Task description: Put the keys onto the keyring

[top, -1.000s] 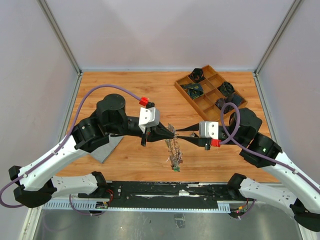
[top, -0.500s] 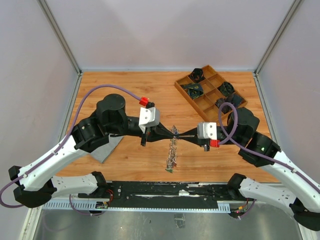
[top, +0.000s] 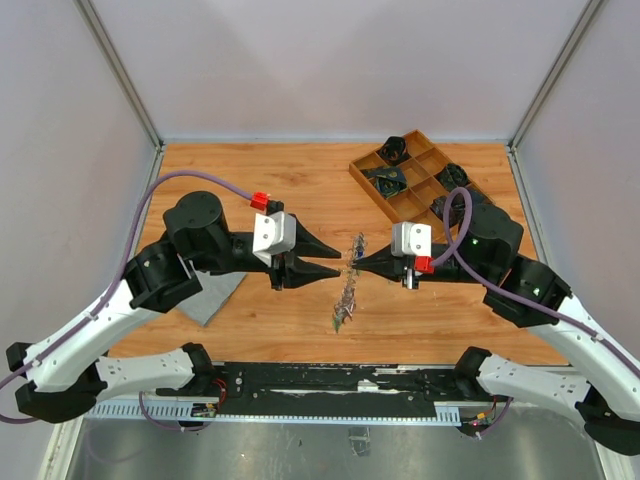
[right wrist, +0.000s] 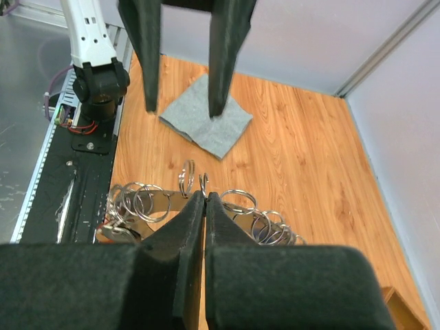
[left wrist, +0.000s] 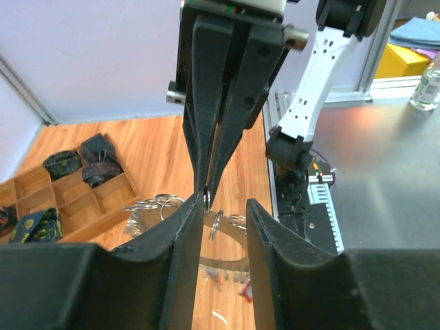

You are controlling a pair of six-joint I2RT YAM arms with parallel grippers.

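The keyring (top: 347, 290), a silver band crowded with small rings and keys, hangs from my right gripper (top: 358, 264), which is shut on it above the table. In the right wrist view the shut fingertips (right wrist: 205, 199) pinch the band, with rings (right wrist: 137, 203) fanned out on both sides. My left gripper (top: 338, 260) is open and empty, just left of the ring and apart from it. In the left wrist view its open gripper (left wrist: 223, 227) frames the band (left wrist: 230, 246), and a red-tagged key (left wrist: 248, 293) hangs below.
A wooden compartment tray (top: 372, 173) holding dark items stands at the back right and shows in the left wrist view (left wrist: 62, 206). A grey cloth (top: 212, 295) lies under the left arm and shows in the right wrist view (right wrist: 206, 127). Walls enclose the table.
Both grippers met at the keyring. My left gripper has opened and drawn back left. My right gripper has shut on the ring and now holds it alone.
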